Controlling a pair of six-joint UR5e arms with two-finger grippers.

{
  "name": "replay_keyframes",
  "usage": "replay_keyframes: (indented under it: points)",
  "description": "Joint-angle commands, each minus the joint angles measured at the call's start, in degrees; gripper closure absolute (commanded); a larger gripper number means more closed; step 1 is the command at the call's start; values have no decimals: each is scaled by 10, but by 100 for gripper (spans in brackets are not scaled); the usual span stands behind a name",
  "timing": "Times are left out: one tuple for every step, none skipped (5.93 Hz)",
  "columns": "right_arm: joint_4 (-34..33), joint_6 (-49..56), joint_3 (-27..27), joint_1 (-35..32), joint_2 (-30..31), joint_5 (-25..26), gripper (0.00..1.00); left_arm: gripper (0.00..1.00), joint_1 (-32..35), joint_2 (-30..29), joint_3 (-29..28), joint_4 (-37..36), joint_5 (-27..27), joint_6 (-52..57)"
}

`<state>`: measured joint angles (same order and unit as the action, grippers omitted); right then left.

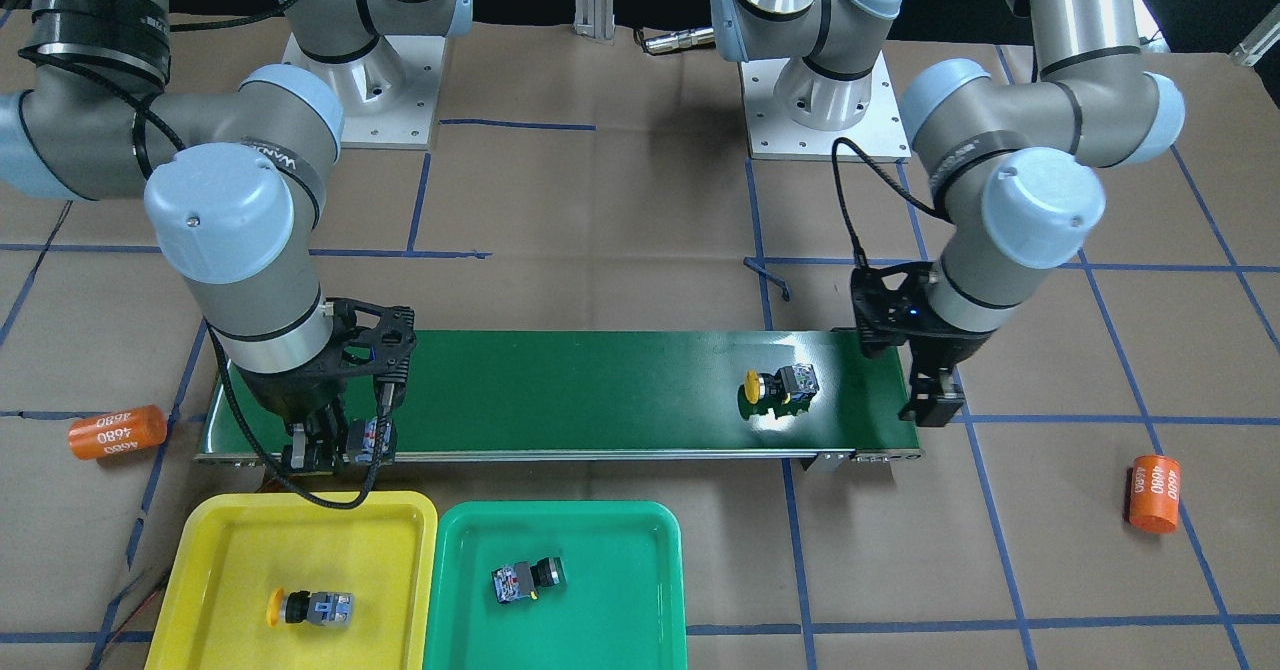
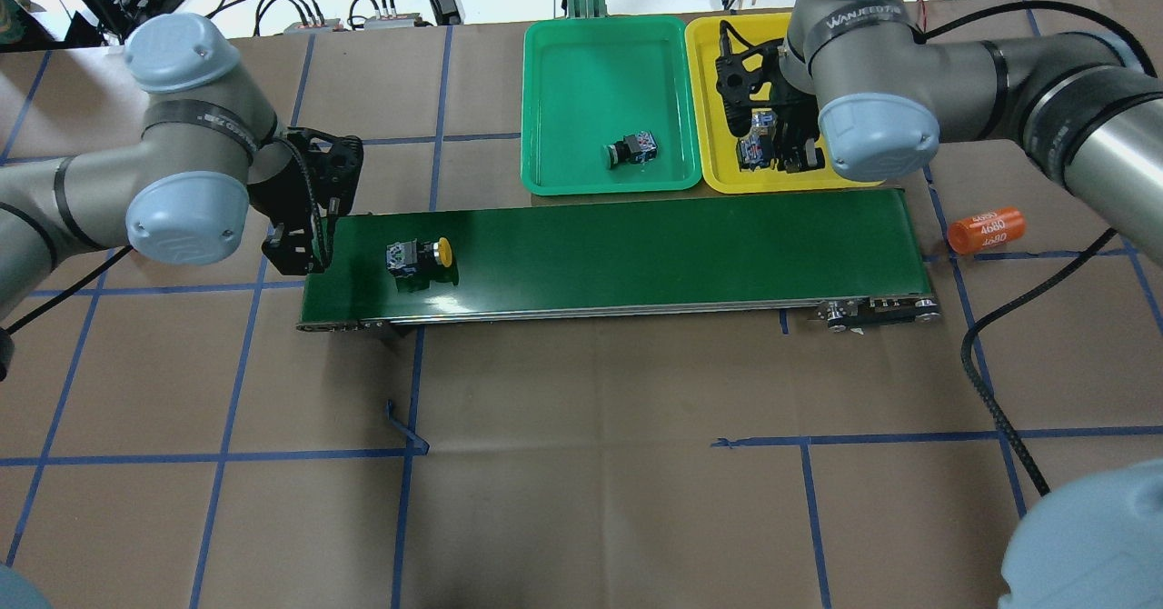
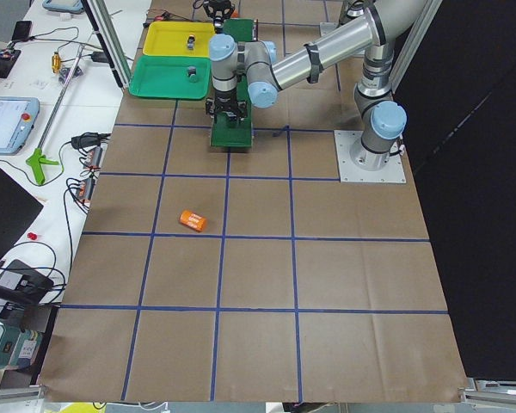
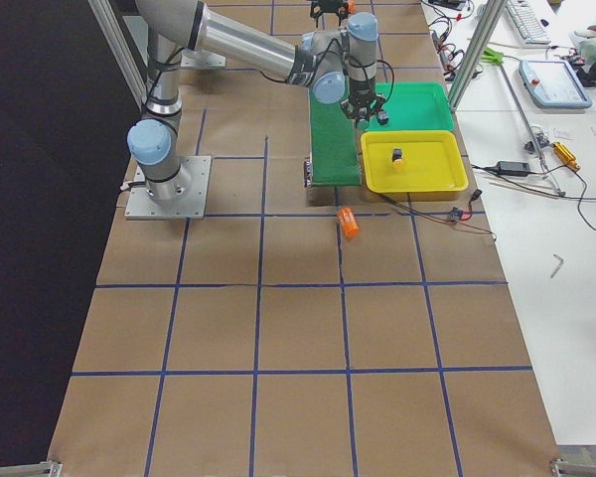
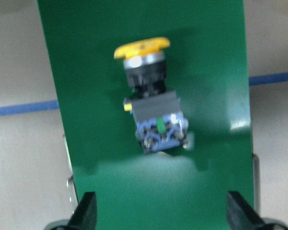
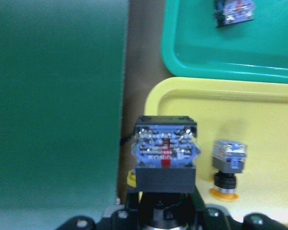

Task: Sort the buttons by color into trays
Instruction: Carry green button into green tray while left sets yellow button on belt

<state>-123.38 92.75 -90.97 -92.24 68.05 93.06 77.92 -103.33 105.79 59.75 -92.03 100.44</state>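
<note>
A yellow-capped button (image 1: 780, 386) lies on its side on the belt, also in the overhead view (image 2: 418, 254) and the left wrist view (image 5: 149, 96). My left gripper (image 1: 930, 405) is open and empty at that belt end, its fingertips (image 5: 86, 213) standing just short of the button. My right gripper (image 1: 330, 447) is shut on a button (image 6: 165, 153), held over the yellow tray's (image 1: 230, 540) belt-side edge; its cap is mostly hidden. A yellow-capped button (image 1: 310, 608) lies in the yellow tray. Another button (image 1: 528, 580) lies in the green tray (image 1: 620, 550).
The long dark green conveyor belt (image 1: 600, 390) runs between the two grippers, with the trays side by side along one long side. An orange "4680" cylinder (image 1: 117, 431) lies past the belt's end by my right arm, another (image 1: 1153, 493) beyond my left gripper.
</note>
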Motion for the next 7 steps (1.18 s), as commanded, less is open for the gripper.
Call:
replay_keyframes:
  points:
    - [-2, 0, 127, -11, -91, -29, 93, 6, -116, -10, -23, -4, 29, -38]
    - [-4, -1, 181, -26, -142, -38, 92, 6, -144, -27, -50, -3, 29, -83]
    - [-25, -10, 237, -47, -197, -39, 92, 6, -172, -57, -75, -7, 26, -128]
    - [-47, -36, 274, -65, -241, -52, 92, 6, -207, -109, -115, -18, 27, -154]
    - [-51, -46, 276, -73, -256, -73, 85, 6, -227, -162, -161, -23, 28, -160]
    - [-42, -65, 266, -78, -256, -103, 17, 6, -242, -200, -188, -24, 27, -159]
    - [-32, -68, 256, -77, -246, -104, 0, 6, -244, -218, -194, -52, 28, -186]
